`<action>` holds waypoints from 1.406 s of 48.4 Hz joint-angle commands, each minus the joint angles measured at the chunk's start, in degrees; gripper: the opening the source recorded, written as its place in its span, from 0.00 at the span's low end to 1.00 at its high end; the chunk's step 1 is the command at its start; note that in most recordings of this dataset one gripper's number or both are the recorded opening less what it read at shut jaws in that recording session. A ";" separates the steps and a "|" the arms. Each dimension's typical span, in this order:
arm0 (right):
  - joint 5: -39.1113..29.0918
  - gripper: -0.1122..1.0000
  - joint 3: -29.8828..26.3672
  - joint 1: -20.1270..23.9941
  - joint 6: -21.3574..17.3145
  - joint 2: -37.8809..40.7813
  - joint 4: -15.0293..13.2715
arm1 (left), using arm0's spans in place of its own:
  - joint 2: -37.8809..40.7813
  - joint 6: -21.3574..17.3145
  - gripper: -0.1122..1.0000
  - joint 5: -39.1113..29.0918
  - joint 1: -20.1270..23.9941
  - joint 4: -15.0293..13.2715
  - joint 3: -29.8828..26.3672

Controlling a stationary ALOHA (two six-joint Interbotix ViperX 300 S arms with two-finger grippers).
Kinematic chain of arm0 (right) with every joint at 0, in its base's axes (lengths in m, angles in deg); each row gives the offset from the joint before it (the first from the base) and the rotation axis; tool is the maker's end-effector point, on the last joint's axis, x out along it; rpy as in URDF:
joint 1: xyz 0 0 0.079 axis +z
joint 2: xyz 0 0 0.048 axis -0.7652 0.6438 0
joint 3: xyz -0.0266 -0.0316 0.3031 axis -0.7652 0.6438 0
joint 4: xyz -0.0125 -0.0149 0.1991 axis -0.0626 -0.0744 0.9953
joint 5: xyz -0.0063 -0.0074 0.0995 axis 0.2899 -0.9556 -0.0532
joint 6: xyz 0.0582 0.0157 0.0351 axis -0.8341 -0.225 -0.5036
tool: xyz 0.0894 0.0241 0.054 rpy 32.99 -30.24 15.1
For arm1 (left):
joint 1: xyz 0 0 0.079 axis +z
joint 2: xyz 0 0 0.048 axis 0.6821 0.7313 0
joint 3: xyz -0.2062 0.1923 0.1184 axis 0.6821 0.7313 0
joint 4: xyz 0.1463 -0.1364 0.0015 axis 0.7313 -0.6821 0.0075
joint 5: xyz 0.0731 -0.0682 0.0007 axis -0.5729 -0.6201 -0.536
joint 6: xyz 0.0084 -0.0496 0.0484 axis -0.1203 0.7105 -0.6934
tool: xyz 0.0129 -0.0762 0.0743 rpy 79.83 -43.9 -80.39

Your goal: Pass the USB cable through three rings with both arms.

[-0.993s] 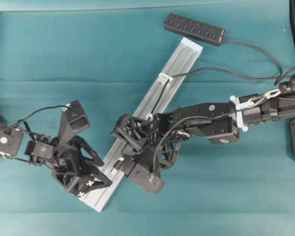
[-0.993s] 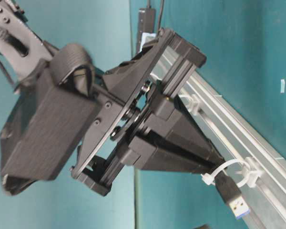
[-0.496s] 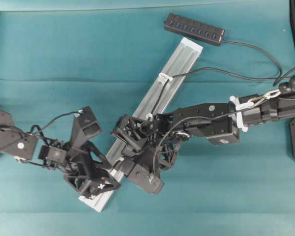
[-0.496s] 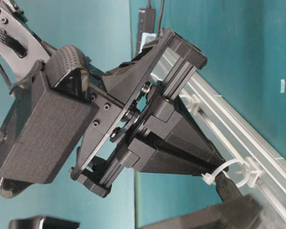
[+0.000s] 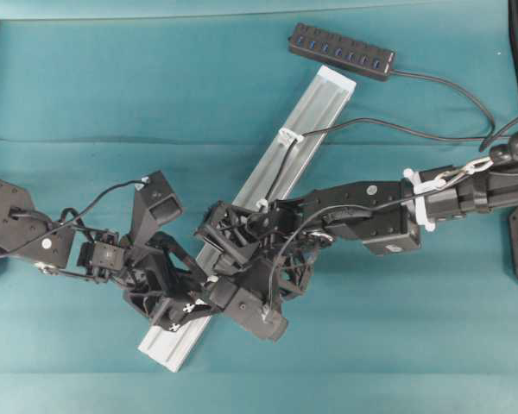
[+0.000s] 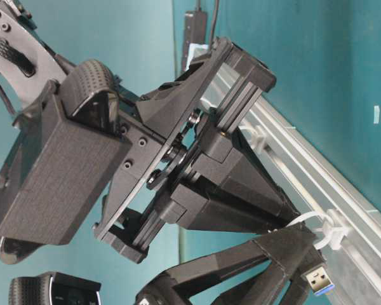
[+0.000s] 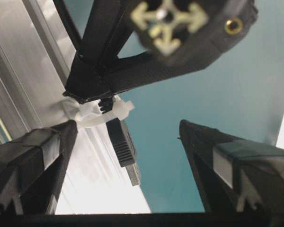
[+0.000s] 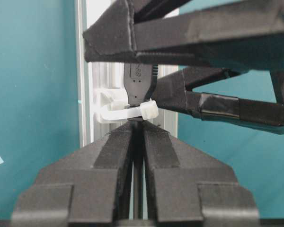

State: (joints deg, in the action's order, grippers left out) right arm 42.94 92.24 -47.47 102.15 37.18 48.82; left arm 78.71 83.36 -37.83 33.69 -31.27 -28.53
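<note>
With its silver-tipped plug poking out past the last white plastic loop clip (image 7: pixel 102 113) at the centre left of the left wrist view, the thin black USB cable (image 7: pixel 122 146) is pinched just behind that clip by our right gripper (image 8: pixel 137 124), jaws closed on it over the long silvery aluminium rail (image 5: pixel 268 177). We judge this the handover: our left gripper (image 7: pixel 128 161), jaws spread wide, must close on the plug.
</note>
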 commanded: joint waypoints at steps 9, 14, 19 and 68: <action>0.44 0.17 -0.62 0.09 0.09 0.18 0.26 | -0.26 0.09 0.92 0.70 -0.44 0.18 -0.97; 0.44 0.17 -0.62 0.00 0.09 0.18 0.26 | -0.35 0.09 0.86 1.05 -0.70 0.09 -1.23; 0.44 0.17 -0.53 -0.18 0.09 0.09 0.18 | -0.53 0.18 0.73 0.97 -1.32 0.09 -1.76; -1.93 0.17 -0.62 -1.32 0.26 -0.09 -0.26 | -0.79 0.26 0.25 -0.18 -1.41 0.18 -1.93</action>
State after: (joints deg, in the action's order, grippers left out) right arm 41.19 91.97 -47.91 102.15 37.18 48.73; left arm 78.80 83.71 -38.36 32.55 -31.27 -29.15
